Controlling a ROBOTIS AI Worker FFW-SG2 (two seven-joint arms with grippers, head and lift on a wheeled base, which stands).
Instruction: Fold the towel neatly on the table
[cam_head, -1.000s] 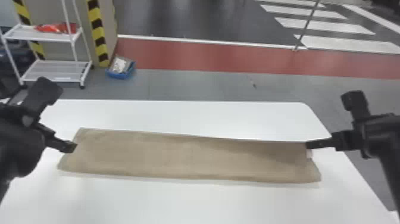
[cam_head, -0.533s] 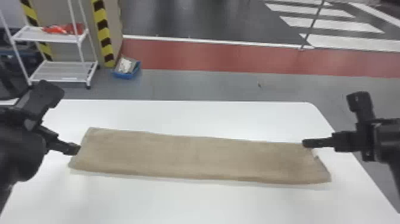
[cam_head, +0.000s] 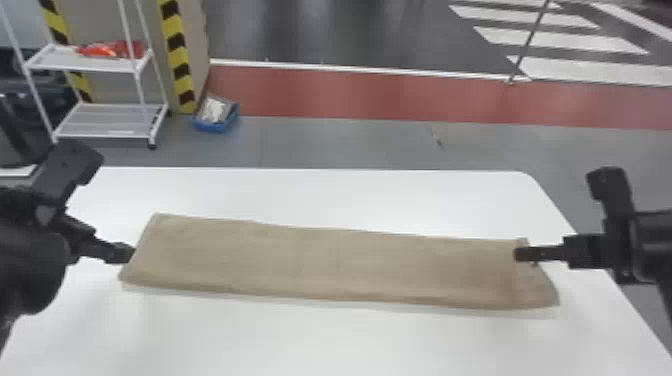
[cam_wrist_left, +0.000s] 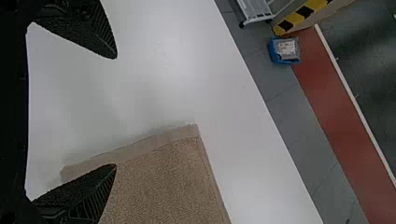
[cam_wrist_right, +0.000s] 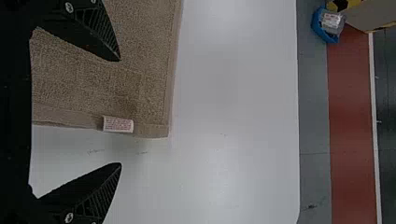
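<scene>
The white desk (cam_head: 300, 345) fills the bottom of the frame, giving folding room. Across the middle, the towel (cam_head: 325, 265) lies as a long strip, probably folded lengthwise. The left gripper (cam_wrist_left: 116, 111) and right gripper (cam_wrist_right: 120, 112) sit at its two ends, both with jaws spread, pinching nothing. Halving its length seems next: grasp one end and carry it inward, clear of the slanting right edge. Grey floor (cam_head: 350, 145) lies beyond.

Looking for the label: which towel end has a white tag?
The end by the right gripper: tag on its hem; the other end's hem looks plain.
</scene>
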